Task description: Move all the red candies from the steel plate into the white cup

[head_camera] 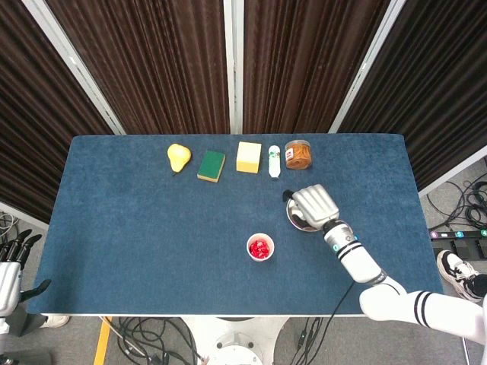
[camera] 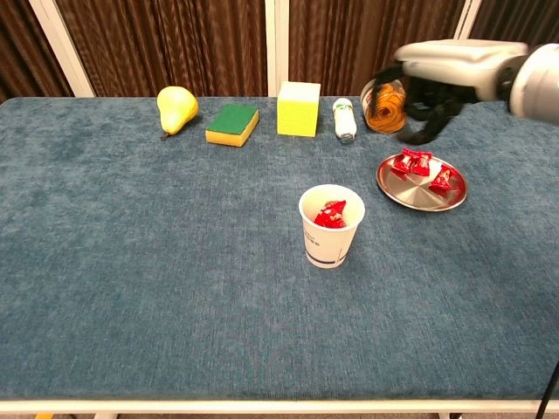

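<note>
From the head view, my right hand point(head_camera: 312, 204) covers the steel plate point(head_camera: 294, 220); white cup point(head_camera: 260, 247) holds red candies point(head_camera: 260, 248). Left hand point(head_camera: 7, 266) hangs off the bench point(head_camera: 137, 228) (grip unclear). Chest view: my fingers point(camera: 425, 131) are spread, empty, above the plate's candies point(camera: 419, 164).

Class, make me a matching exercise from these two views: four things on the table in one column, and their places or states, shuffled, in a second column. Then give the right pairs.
Things:
1. white cup
2. steel plate
3. pear
4. right hand

Places or states:
A. far left of the back row
B. raised above the plate, holding nothing
C. stands mid-table with red candies inside
D. lies right of the cup with a few red candies on it

Pairs: 1-C, 2-D, 3-A, 4-B
</note>
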{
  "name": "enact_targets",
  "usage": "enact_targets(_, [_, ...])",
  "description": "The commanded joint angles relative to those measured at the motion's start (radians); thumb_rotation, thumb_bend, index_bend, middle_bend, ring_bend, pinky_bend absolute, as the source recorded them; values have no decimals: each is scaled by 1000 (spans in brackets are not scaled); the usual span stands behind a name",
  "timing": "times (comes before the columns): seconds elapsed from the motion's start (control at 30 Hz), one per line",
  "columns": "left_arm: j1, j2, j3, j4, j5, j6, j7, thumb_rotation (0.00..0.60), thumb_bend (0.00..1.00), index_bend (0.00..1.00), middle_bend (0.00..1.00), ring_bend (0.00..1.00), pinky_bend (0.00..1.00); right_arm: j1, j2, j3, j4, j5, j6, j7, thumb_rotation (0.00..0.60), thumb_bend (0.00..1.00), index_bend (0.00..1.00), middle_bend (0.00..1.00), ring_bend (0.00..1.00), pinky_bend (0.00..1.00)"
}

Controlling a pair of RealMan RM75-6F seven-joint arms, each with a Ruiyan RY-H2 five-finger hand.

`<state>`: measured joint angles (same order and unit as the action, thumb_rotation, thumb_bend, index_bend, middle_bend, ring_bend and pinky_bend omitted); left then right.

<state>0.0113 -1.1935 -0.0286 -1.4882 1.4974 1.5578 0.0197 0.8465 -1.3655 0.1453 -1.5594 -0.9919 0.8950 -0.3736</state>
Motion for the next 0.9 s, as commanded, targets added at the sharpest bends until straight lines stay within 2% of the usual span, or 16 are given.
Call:
enact_targets(0.03, [-1,-2,0,3,1,-1,-2,600,0,220,212,210,204,-9,-12,-11,107,133,-13,-77,600,272,382,876,901,1000])
enact_targets(0.23, [1,-2,2,5,2,1,-5,600,0,220,212,210,204,13,-86,-21,249,254,-82,-122,600,268,391,876,901,1000])
enact_targets(0.47, [8,-1,4,5,-3,7,-6,600,0,220,212,209,205,59,-195,-12,427,337,-155,-156,600,268,393,876,901,1000])
enact_targets(0.7, [11,-3,6,9,-7,4,-10,600,0,220,212,209,204,95,-257,-9,529,405,-214,-191,600,278,394,876,901,1000])
enact_targets(0.9, [12,-1,4,11,-9,5,-12,600,0,220,212,209,204,115,-288,-11,574,432,-239,-211,600,278,394,876,901,1000])
